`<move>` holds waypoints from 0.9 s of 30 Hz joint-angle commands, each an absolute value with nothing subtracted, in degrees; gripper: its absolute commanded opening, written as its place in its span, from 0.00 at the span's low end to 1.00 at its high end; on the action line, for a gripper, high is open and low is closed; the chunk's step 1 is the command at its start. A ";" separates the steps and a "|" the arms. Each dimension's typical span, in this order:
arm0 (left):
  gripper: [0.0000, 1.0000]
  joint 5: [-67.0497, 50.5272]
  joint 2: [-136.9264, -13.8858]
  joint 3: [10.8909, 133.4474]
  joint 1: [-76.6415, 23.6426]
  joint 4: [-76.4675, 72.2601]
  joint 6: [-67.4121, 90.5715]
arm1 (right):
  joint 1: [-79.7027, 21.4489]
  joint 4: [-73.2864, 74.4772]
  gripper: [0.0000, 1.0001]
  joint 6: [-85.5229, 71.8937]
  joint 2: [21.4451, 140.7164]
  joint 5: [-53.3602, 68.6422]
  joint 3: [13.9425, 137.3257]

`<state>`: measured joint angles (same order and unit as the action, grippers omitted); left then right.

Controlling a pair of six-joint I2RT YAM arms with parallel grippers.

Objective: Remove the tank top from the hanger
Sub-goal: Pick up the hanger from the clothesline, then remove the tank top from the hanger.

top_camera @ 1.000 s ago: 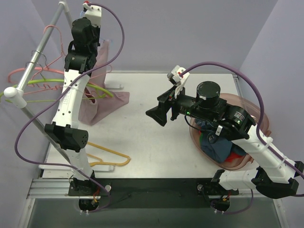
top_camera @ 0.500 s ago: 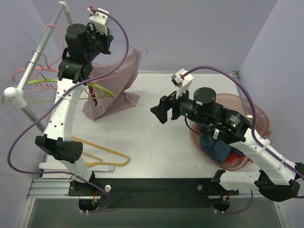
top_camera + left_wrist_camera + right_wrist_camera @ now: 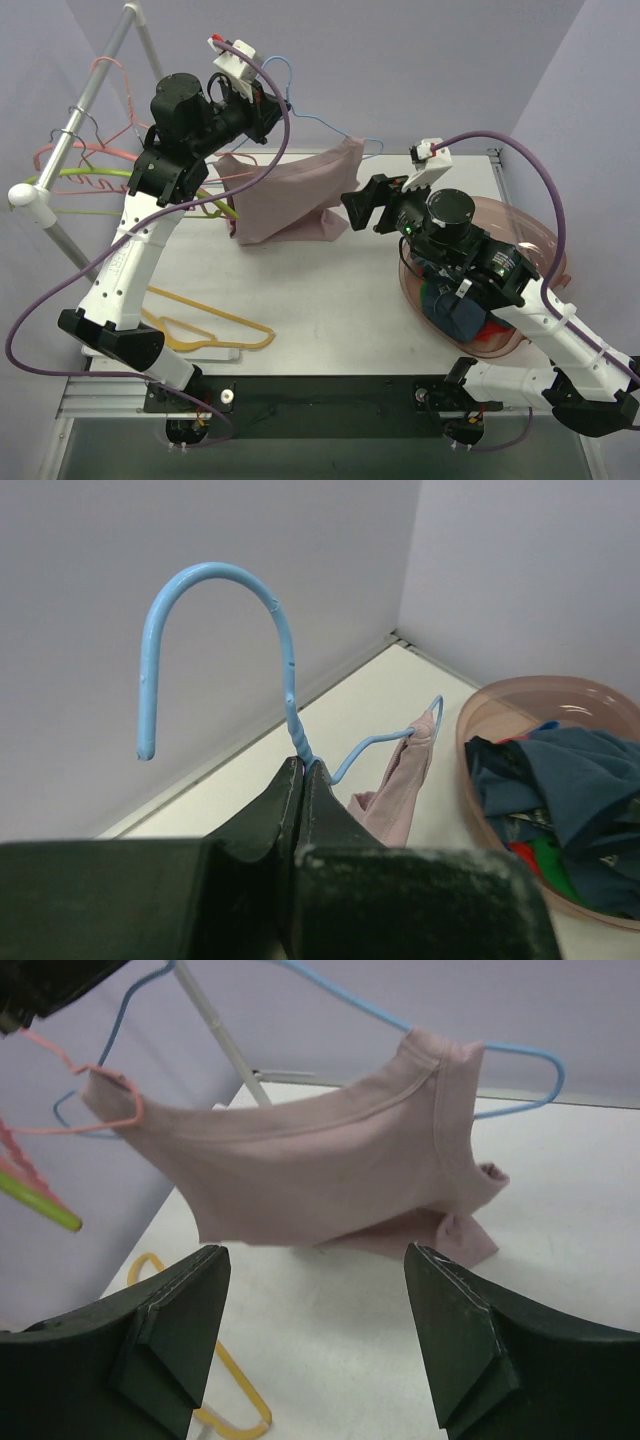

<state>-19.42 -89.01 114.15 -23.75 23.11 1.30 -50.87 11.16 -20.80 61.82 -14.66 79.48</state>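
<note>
Closest to the arm bases, a yellow hanger point(image 3: 262, 327) lies flat on the white table point(image 3: 330, 300), left of the middle. To the right a see-through pink basin point(image 3: 530, 235) sits under the right arm, with a heap of dark blue, red and green clothes point(image 3: 560, 780) inside.

Further in, the right gripper point(image 3: 315, 1340) hangs above the table with its two fingers wide apart and nothing between them. It faces the tank top point(image 3: 300, 1170) from the right side. From overhead it looks just beside the cloth, but its own camera shows a gap, so it is not touching.

The tank top is dusty pink and is strung on a blue hanger point(image 3: 214, 569) in the air over the middle of the table, toward the far edge. One shoulder strap sits over the hanger's right end. The body sags down and left from there, and the bottom part looks bunched on the table.

Higher and to the left, the left gripper point(image 3: 303, 770) has its fingers pressed together on the hanger's twisted neck, just under the hook. The hook points up, free of anything.

At the far left stands a rack point(image 3: 100, 75) with pink hangers point(image 3: 80, 150) and a green one point(image 3: 120, 175) on its bar.
</note>
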 commanded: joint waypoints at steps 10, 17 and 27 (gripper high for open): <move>0.00 -24.87 -77.87 103.80 -26.10 6.68 11.78 | -44.83 6.42 0.67 -28.83 65.39 -27.69 80.07; 0.00 -26.80 -76.03 101.96 -26.19 6.59 12.92 | -43.16 2.38 0.67 -23.65 67.32 -20.83 80.24; 0.00 -27.77 -74.36 98.35 -26.19 4.57 14.41 | -41.66 0.44 0.30 -19.16 68.38 -16.00 79.72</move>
<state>-26.35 -76.88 98.39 -25.91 10.13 12.93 -42.39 4.45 -21.37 67.66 -18.26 79.48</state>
